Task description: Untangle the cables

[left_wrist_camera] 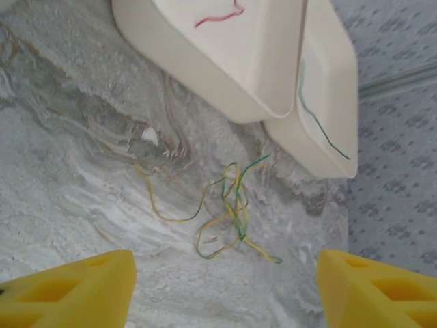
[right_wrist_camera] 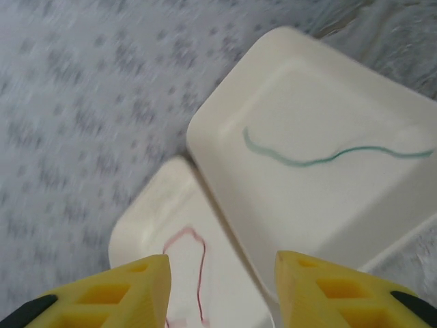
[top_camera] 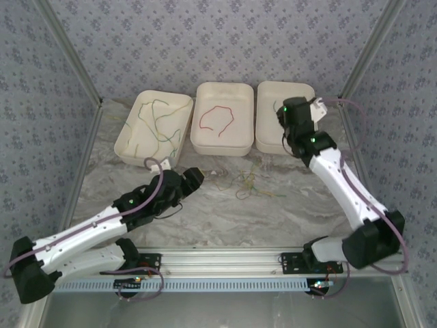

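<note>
The tangled cables (left_wrist_camera: 232, 212), yellow and green, lie on the table (left_wrist_camera: 75, 178) just ahead of the left gripper (left_wrist_camera: 225, 290), not touching it. Its fingers are spread and hold nothing. The right gripper (right_wrist_camera: 222, 290) hangs over the right tray (right_wrist_camera: 321, 89), also spread and empty, above a green cable (right_wrist_camera: 307, 160) lying in that tray. The top view shows in addition the left tray (top_camera: 133, 154) with several green and yellow cables (top_camera: 160, 123) inside. The red cable (top_camera: 218, 119) lies in the middle tray (top_camera: 218, 147).
</note>
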Controlling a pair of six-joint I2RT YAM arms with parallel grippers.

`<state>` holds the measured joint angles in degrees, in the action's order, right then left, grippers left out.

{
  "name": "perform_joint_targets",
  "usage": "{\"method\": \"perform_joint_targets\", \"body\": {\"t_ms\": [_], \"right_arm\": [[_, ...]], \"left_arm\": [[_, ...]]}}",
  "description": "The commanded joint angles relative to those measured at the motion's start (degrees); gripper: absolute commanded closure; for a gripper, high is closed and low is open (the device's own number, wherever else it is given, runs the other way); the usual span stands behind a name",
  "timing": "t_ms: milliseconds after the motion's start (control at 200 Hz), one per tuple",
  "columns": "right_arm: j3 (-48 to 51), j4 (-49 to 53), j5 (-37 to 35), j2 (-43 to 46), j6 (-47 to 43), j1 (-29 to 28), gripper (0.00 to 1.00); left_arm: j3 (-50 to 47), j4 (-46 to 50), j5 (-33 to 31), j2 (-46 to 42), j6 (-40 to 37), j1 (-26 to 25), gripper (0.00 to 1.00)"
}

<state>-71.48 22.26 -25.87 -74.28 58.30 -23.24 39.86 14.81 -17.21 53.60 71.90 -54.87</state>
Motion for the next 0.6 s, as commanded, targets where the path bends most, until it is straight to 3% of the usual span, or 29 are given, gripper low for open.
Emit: {"method": "perform_joint_targets", "body": {"t_ms": [0, 65, 145, 270, 405, 595], "right_arm": [[8.97, 6.12, 4.86, 3.56, -14.02, -5.24, 0.57], [14.10, 6.86, 7.25, 5.33, -16.35, -9.83, 0.47], [19.92, 7.13, 10.50, 6.42, -12.64, -13.20, 0.45], [27.61, -3.52, 18.88, 6.24, -10.64, -14.60, 0.43], [19.51, 1.15, 13.29, -3.63, -20.56, -16.57, 0.39], [11.04, 2.12, 16.48, -18.59, -29.39, -15.58, 0.46]], "left_arm": [[0.07, -0.96, 4.84, 3.31, -2.48, -0.32, 0.36], [-1.87, -2.33, 6.07, 4.34, -2.01, -0.32, 0.42], [-4.64, -4.34, 6.38, 4.67, -0.93, -0.33, 0.44], [-7.49, -8.29, 5.87, 6.16, -1.29, -0.32, 0.48], [-7.42, -8.79, 7.19, 9.02, -1.80, -0.32, 0.52], [-9.13, -8.83, 7.19, 7.08, -1.16, -0.91, 0.54]]}}
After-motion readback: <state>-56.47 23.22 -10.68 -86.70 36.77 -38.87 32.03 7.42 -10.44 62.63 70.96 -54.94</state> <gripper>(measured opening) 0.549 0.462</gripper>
